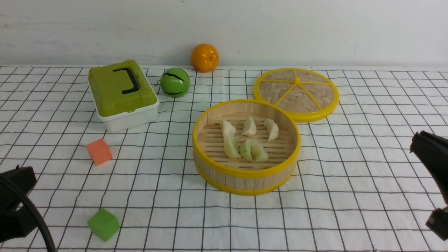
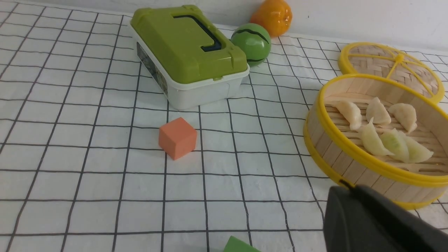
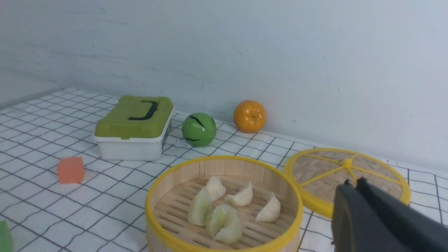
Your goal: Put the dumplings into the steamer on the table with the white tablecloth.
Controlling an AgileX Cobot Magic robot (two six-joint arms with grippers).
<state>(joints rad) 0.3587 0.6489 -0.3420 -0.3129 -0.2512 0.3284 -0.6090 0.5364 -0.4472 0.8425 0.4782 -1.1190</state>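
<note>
The steamer (image 1: 245, 172) stands in the middle of the table's white tablecloth (image 1: 350, 196), a round bamboo basket with yellow rims. Several pale dumplings (image 1: 249, 126) lie on its slatted floor, some faintly green. My left gripper (image 1: 21, 176) is raised at the near left, well away from the steamer, shut and empty. In the left wrist view its black fingers (image 2: 350, 187) meet in front of the steamer's wall (image 2: 350, 147). My right gripper (image 1: 421, 141) hangs at the right edge, also shut on nothing. In the right wrist view the right gripper (image 3: 351, 182) overlaps the lid.
The woven steamer lid (image 1: 296, 93) lies flat behind the steamer to the right. A white box with a green lid (image 1: 120, 92), a green ball (image 1: 175, 82) and an orange (image 1: 204, 57) sit at the back left. An orange cube (image 1: 99, 151) and a green cube (image 1: 103, 224) lie at the near left.
</note>
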